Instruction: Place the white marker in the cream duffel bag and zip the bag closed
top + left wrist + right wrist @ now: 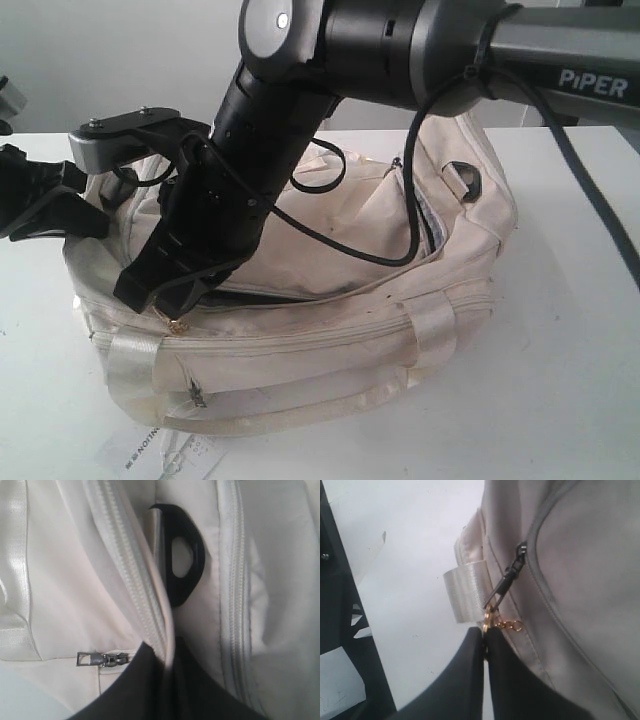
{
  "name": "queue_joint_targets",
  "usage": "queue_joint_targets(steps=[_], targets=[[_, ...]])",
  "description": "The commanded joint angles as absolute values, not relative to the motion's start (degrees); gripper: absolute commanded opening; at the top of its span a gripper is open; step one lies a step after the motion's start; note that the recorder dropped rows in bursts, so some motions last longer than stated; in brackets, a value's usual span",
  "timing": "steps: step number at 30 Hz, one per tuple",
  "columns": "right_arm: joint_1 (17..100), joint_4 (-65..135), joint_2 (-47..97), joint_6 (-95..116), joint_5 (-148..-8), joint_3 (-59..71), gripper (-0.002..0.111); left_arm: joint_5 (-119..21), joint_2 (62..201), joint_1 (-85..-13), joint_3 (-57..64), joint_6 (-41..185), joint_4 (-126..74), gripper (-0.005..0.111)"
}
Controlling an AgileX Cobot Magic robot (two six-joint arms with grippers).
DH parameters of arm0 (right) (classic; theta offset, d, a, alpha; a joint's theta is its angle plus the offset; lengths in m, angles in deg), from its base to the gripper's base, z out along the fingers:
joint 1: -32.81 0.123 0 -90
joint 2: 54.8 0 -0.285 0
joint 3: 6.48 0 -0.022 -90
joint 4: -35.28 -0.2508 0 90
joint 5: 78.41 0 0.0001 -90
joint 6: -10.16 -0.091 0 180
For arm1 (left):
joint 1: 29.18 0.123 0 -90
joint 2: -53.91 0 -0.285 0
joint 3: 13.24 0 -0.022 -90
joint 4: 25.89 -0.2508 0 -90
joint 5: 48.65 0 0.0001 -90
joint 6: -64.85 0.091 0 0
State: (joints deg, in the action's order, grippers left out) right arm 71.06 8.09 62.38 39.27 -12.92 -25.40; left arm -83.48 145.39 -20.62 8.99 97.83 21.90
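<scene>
The cream duffel bag (330,300) lies on the white table (560,380), and its top flap gapes dark along the front. My right arm reaches across it, and my right gripper (176,318) is at the bag's front left corner. That gripper (484,630) is shut on the gold ring and chain (506,625) hanging from the dark zip pull (509,576). My left gripper (85,222) is at the bag's left end. In the left wrist view my left gripper (169,652) is shut on the bag's zipped fabric edge (142,605). The white marker is out of view.
A printed white paper tag (165,455) lies on the table by the bag's front left. A black D-ring (182,565) and a small pocket zip slider (102,658) sit close to the left jaws. A black cable (340,245) droops over the flap.
</scene>
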Motion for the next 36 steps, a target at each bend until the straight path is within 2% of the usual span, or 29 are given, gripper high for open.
queue_joint_targets(steps=[1,36], targets=[[71.1,10.0,61.3,38.6,-8.5,-25.1,0.0,-81.2,145.3,-20.7,9.3,98.1,22.6,0.0],[71.1,14.4,60.4,36.9,-8.5,-25.0,0.0,-81.3,145.3,-20.7,9.3,98.2,22.5,0.0]])
